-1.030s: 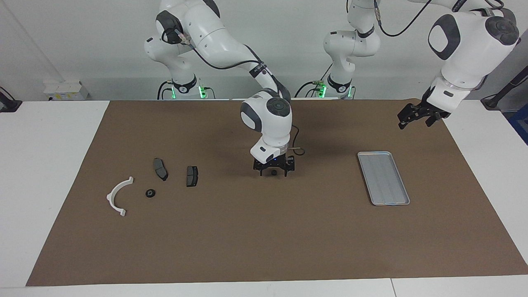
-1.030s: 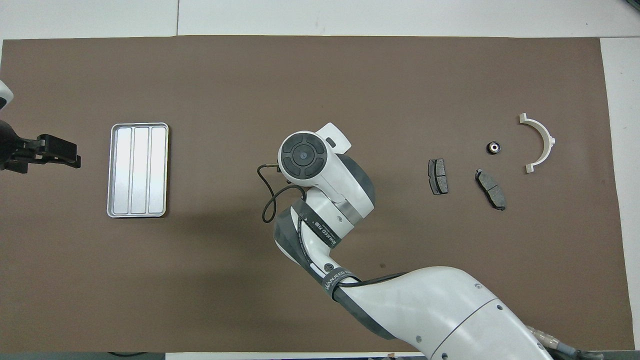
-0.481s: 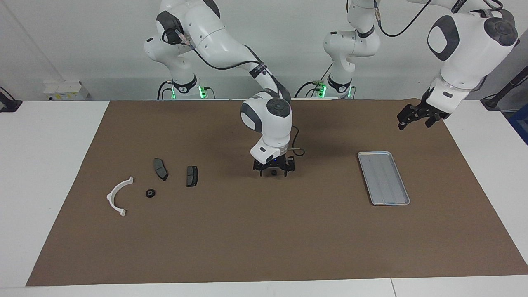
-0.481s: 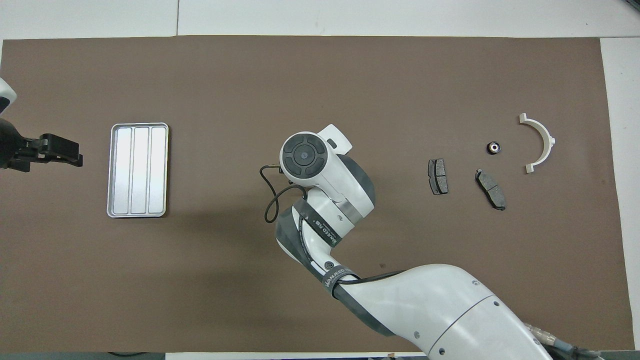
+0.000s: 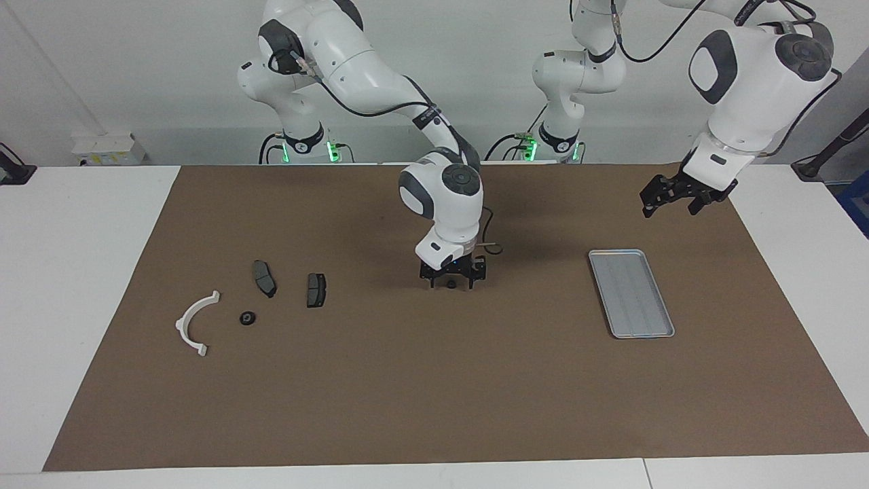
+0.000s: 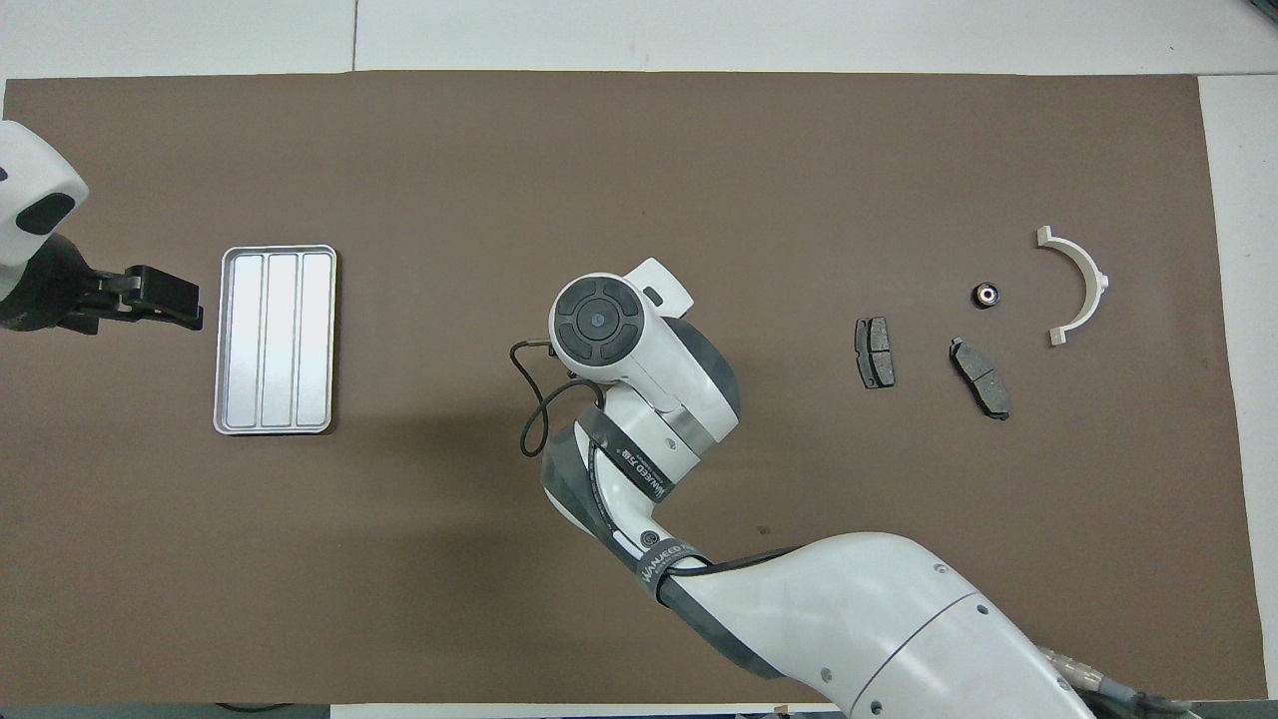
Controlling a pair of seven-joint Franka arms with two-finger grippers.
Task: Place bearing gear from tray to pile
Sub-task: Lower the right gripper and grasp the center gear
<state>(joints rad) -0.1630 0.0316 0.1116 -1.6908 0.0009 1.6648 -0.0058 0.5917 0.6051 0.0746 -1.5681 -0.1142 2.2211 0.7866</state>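
right gripper point(image 5: 451, 284) sits low around a small bearing gear point(image 5: 451, 284), grip unclear; tray's point(image 5: 631, 293) long axis runs toward the robots; left gripper point(image 5: 669, 197) open.

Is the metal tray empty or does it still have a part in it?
Empty. The tray shows only its bare ridged floor in both views. A small dark round part lies on the mat at mid-table, between the right gripper's fingers.

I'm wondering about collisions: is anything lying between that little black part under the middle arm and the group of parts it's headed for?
Nothing visible. Only bare brown mat lies between the bearing gear, which sits between the jaws of the right gripper, and the nearest brake pad of the pile.
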